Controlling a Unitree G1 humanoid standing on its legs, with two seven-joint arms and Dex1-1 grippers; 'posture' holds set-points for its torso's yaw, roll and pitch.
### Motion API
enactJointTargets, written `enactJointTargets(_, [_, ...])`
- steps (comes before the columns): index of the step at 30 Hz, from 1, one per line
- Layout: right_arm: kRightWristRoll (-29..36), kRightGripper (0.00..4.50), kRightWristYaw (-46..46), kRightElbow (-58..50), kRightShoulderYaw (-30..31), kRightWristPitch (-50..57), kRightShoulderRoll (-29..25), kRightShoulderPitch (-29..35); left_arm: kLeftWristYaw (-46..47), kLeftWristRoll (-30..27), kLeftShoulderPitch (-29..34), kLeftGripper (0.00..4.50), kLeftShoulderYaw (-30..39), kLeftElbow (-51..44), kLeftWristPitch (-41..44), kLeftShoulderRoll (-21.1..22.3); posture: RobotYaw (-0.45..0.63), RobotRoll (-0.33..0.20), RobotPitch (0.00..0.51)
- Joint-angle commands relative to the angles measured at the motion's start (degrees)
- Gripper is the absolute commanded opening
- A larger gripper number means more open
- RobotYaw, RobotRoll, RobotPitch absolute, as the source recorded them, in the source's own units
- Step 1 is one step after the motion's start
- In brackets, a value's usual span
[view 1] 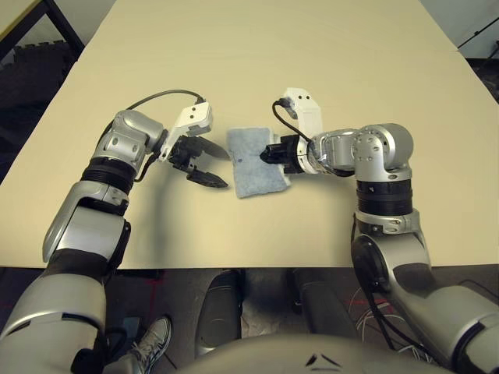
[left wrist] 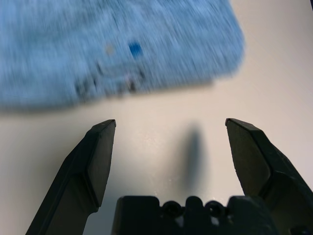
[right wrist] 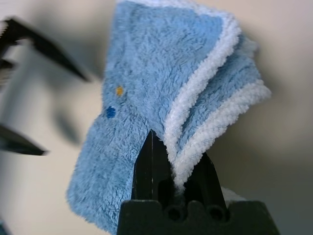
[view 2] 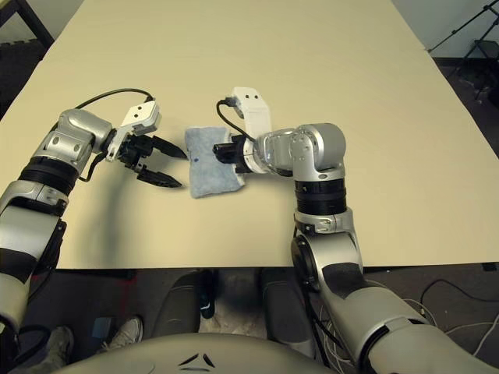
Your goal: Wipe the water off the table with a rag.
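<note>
The grey-blue rag (view 1: 253,162) lies folded on the pale table (view 1: 312,62), near its front edge. My right gripper (view 1: 270,153) is shut on the rag's right, white-fringed edge (right wrist: 195,93), with the folded layers pinched between its fingers. My left gripper (view 1: 227,171) stands open just left of the rag, apart from it, fingers pointing at the cloth (left wrist: 112,44). A small dark blue mark (right wrist: 111,112) and one orange speck (right wrist: 119,90) sit on the rag's top. The water on the table is hidden or out of view.
The tabletop stretches wide and bare beyond both arms. Its front edge runs close under my forearms, and its left edge (view 1: 54,93) drops to dark floor. A small table with black legs (view 1: 31,19) stands at the far left. A shoe (view 1: 152,339) shows below the table.
</note>
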Motion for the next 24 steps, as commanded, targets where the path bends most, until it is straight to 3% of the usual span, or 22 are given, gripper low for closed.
enactJointTargets(1, [-0.5, 0.03, 1.3, 1.7, -0.2, -1.0, -4.5, 0.6, -0.5, -0.1, 0.2, 4.5, 1.1, -0.2, 0.2, -0.3, -0.05, 0.0, 0.191])
enactJointTargets(14, [-4.1, 0.03, 7.9, 15.1, 0.8, -12.4, -26.1, 1.8, -0.5, 0.9, 0.4, 4.5, 2.1, 1.0, -0.5, -0.7, -0.06, 0.0, 0.186])
enactJointTargets(20, [-4.3, 0.03, 11.0, 18.5, 2.0, -16.7, -27.0, 0.9, -0.5, 1.0, 0.3, 4.5, 2.7, 1.3, -0.4, -1.1, -0.05, 0.0, 0.184])
enactJointTargets(24, [-3.9, 1.23, 18.7, 15.0, 5.9, -23.3, -29.0, 1.6, 0.8, -0.4, 0.6, 4.5, 6.1, 0.4, 0.7, -2.1, -0.05, 0.0, 0.183])
